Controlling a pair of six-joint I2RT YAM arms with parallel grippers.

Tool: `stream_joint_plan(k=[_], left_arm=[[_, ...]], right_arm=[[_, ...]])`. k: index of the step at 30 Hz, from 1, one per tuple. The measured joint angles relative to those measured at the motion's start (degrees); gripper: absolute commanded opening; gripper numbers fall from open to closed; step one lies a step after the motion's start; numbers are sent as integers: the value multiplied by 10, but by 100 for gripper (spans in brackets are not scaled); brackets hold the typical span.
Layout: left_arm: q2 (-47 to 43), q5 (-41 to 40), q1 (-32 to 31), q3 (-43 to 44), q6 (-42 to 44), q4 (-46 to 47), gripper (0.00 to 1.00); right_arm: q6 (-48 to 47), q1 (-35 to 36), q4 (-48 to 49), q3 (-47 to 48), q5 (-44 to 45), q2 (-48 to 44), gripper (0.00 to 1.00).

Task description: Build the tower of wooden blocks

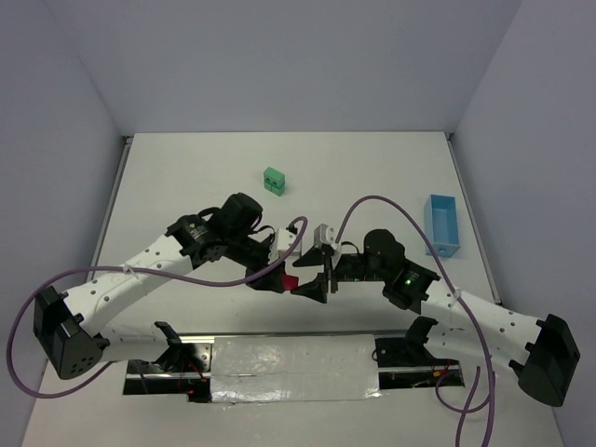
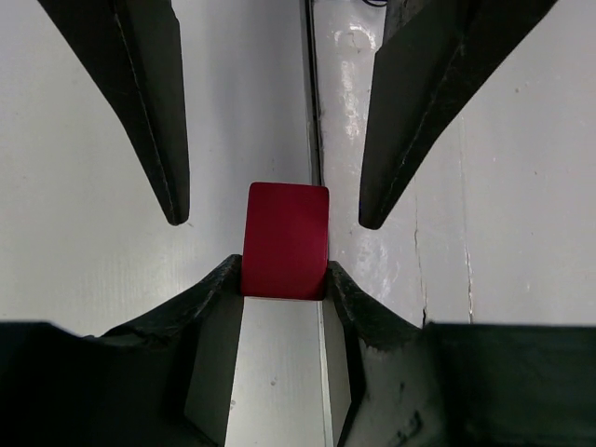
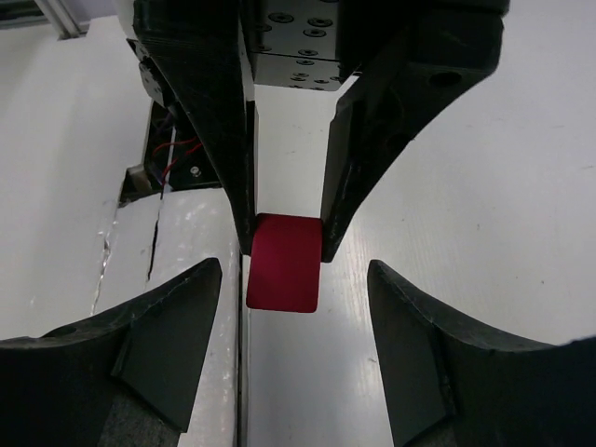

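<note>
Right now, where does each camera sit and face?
Top: above and behind the arms, looking down on the table; both arms show, meeting at the red block.
Left wrist: looks along the left hand, shut on the block, toward the open right hand.
Right wrist: looks the opposite way, past its own open fingers.
Shared: both wrist views show the block in the left hand.
</note>
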Motion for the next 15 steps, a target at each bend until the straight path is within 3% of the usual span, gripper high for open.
stream_joint_plan(k=[9,15], left_arm=[[5,-5,0,0,-2,-7,3],[5,-17,0,0,-2,-7,3]], right_arm=[[-28,23,-10,1,4,22,70],[-34,34,-16,2,19,30,58]])
